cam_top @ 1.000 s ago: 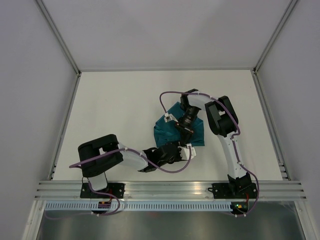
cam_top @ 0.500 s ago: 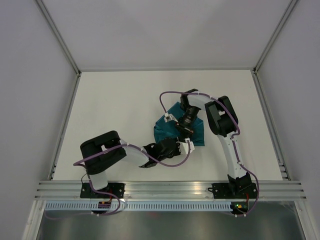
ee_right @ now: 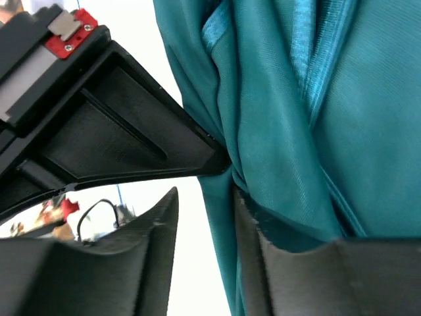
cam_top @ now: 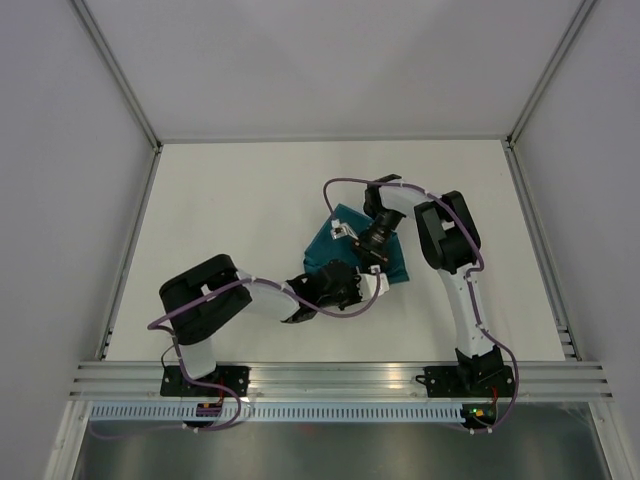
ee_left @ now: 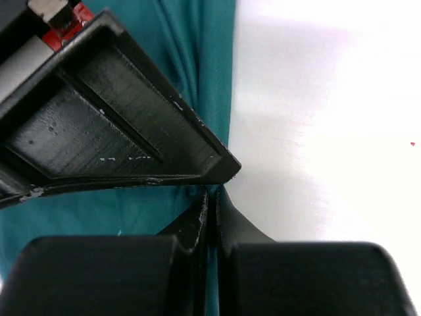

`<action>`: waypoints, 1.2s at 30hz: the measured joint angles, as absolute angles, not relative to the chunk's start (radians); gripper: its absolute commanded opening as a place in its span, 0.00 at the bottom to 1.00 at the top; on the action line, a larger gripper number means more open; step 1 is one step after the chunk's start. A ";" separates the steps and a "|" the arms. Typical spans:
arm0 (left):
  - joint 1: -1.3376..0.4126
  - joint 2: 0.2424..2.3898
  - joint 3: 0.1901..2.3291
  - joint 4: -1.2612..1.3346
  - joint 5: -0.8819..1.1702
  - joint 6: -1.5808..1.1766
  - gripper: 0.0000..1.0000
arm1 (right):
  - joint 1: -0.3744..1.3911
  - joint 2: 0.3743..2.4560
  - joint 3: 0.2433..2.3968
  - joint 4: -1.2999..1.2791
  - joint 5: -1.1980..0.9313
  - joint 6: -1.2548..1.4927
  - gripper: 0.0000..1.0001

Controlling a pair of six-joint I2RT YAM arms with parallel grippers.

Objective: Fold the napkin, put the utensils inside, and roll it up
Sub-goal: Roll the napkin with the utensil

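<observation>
The teal napkin [cam_top: 322,252] lies bunched and folded near the middle of the table, under both grippers. My left gripper [cam_top: 376,286] is at its near right edge. In the left wrist view the left gripper [ee_left: 212,197] is shut, with a thin strip of the napkin [ee_left: 197,46] pinched between its fingers. My right gripper [cam_top: 368,260] is at the near edge of the cloth. In the right wrist view the right gripper [ee_right: 205,192] is open, and a hanging fold of the napkin [ee_right: 316,118] rests against its right finger [ee_right: 283,263]. No utensils are in view.
White tabletop [cam_top: 230,220] surrounds the cloth. Metal frame posts and rails [cam_top: 130,260] run along the left and right sides. The aluminium rail [cam_top: 340,378] with both arm bases lies along the near edge.
My left gripper reached forward to the napkin's near edge and shut on it. The right gripper's jaws opened. The bunched cloth shifted slightly.
</observation>
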State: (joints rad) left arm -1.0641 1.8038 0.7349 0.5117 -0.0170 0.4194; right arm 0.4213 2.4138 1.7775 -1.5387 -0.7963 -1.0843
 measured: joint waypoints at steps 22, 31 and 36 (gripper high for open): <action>-0.749 1.882 0.794 0.506 0.595 0.055 0.02 | 0.088 1.664 1.150 -0.674 -0.812 -0.830 0.56; -0.670 1.997 0.907 0.429 0.861 -0.086 0.02 | 0.323 1.341 0.716 -0.331 -0.641 -0.894 0.58; -0.659 2.054 0.969 0.364 0.972 -0.120 0.02 | 0.496 1.309 0.596 -0.183 -0.518 -0.911 0.60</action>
